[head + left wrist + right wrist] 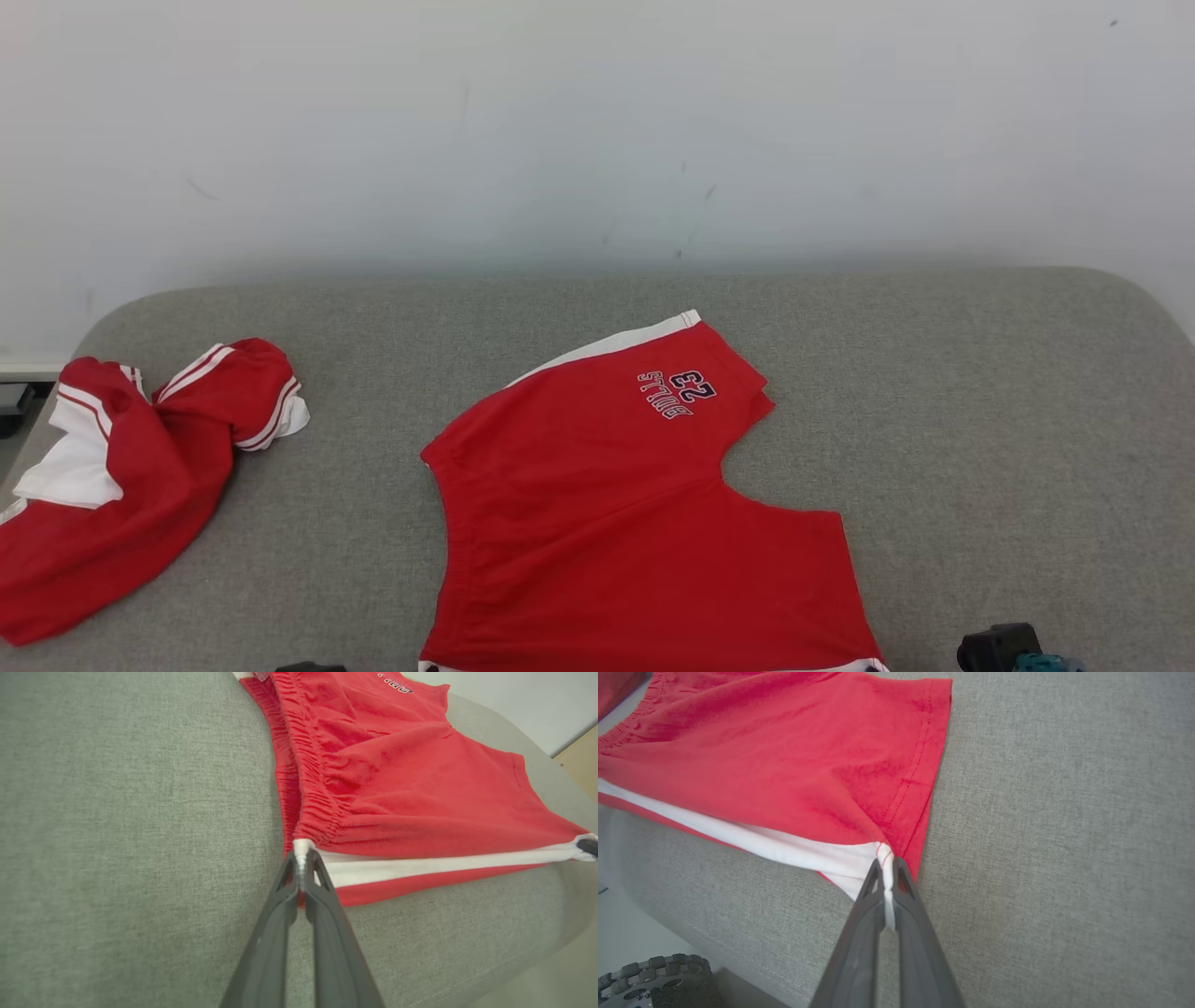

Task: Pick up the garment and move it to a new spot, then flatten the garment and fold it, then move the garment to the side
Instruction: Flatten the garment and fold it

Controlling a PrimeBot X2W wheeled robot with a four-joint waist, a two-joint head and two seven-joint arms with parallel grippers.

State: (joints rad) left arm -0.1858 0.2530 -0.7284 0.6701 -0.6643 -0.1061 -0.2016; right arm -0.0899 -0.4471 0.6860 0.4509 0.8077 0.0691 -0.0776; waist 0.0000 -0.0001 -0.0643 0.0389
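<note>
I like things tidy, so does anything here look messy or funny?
Yes. A second red-and-white garment lies crumpled in a heap at the left edge of the grey cushion. The red shorts lie mostly flat, near corners pinched by the left hand and right hand.

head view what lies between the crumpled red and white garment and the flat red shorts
In the head view, only bare grey fabric cushion: the crumpled red and white garment and the flat red shorts lie apart.

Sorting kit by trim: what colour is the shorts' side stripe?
White stripe on red shorts; clearest in the left wrist view.
</note>
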